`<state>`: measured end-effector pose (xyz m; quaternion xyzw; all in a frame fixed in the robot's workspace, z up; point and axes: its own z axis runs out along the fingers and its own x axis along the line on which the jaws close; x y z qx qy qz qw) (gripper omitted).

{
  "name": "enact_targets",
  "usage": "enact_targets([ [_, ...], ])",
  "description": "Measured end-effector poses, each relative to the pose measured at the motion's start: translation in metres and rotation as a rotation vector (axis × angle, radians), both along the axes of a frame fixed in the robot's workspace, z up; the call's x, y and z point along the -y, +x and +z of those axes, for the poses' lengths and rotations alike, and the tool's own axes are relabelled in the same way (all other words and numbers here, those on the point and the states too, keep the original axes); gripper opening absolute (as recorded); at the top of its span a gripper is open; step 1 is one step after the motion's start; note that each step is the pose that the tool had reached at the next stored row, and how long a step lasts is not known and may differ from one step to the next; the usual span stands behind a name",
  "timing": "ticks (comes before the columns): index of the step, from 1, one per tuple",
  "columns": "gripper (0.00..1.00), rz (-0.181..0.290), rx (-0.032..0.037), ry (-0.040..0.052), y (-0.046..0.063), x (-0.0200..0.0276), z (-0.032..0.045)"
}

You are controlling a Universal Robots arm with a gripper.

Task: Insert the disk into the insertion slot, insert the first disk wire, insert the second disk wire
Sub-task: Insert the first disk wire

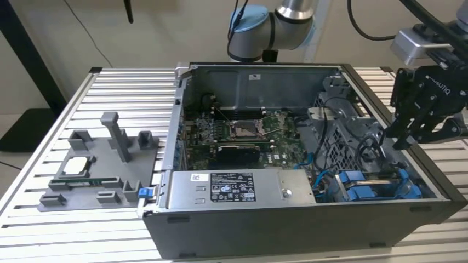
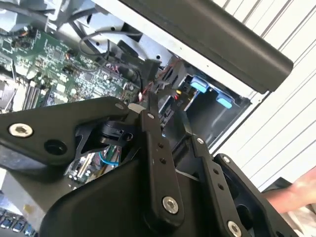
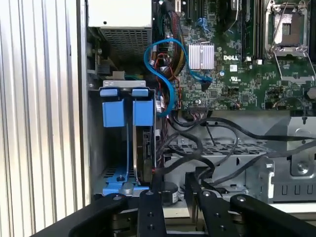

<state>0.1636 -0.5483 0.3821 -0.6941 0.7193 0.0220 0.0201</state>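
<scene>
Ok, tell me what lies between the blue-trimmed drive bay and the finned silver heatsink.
In the first wrist view, a looping blue cable crosses the gap between the insertion slot and the heatsink.

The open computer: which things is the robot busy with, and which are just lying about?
For the job: gripper, disk in its blue frame, disk slot.
Just lying about: power box, chip socket, grey tray beside the computer, memory stick on it.
</scene>
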Motion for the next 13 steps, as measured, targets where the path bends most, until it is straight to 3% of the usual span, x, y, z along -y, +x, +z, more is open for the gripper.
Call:
enact_targets([
  [7, 1.0, -0.006, 0.0451, 0.0, 0.0, -0.0116, 0.0053],
  [11, 1.0, -0.008, 0.0662, 0.0, 0.0, -0.0168, 0.0084],
  [13, 1.0, -0.008, 0.0706, -0.0001, 0.001, -0.0181, 0.0097],
])
